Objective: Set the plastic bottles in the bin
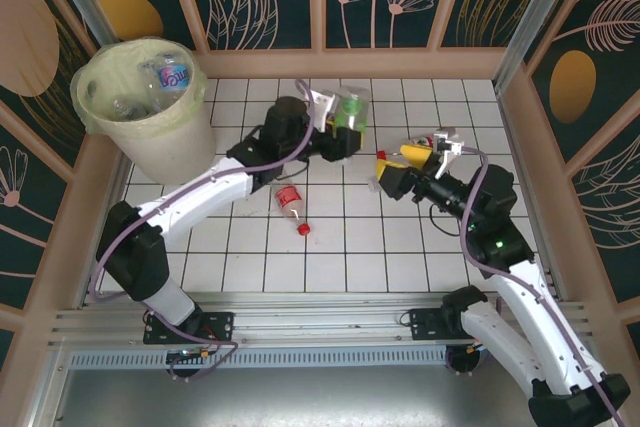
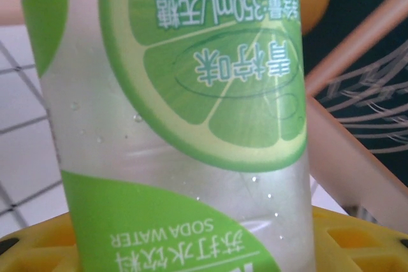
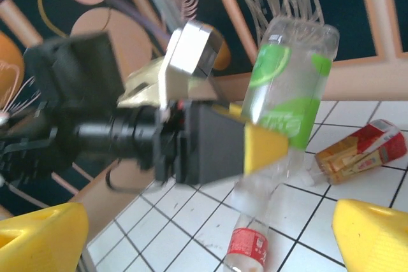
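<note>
- One green-labelled bottle hangs neck-down, clamped in the left gripper; the bin lies well apart to its left.
- Right gripper gapes wide, empty.

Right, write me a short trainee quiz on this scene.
1. True or false: the bin has bottles in it.
2. Fill in: the right gripper is ___.
3. The green bottle is: A in the left gripper; B in the right gripper; C in the bin.
Key: 1 true; 2 open; 3 A.
</note>
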Controlling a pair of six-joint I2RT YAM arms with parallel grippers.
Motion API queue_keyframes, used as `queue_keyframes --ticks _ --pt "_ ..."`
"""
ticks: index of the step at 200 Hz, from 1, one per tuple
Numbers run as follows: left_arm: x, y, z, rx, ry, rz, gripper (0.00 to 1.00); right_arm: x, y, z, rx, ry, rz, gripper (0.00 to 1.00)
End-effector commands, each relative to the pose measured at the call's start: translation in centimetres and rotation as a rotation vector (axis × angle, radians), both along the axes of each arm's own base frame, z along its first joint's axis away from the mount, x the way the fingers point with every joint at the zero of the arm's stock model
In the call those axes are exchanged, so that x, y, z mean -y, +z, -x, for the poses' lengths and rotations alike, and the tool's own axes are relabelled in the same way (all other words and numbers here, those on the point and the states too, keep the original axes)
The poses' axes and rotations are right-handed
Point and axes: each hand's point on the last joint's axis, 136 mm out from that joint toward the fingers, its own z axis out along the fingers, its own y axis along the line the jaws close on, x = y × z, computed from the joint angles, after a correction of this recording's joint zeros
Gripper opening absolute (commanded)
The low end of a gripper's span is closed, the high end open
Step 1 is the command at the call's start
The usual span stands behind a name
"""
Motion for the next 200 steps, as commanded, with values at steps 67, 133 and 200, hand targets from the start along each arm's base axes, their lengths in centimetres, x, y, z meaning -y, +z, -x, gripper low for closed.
queue_keyframes --ticks 67,133,200 --pt "-15.0 10.2 -6.1 0.133 0.438 -0.188 0.54 -2.3 6.1 6.0 0.266 0.309 0.058 0.97" --pt "-31.3 12.8 -9.3 0.105 0.822 -0.267 0.55 -3.4 6.1 5.7 0.27 0.326 0.055 0.98" --pt "-43.6 8.5 -11.0 -0.087 1.11 -0.315 0.53 -4.4 3.5 3.2 0.16 0.27 0.065 0.98"
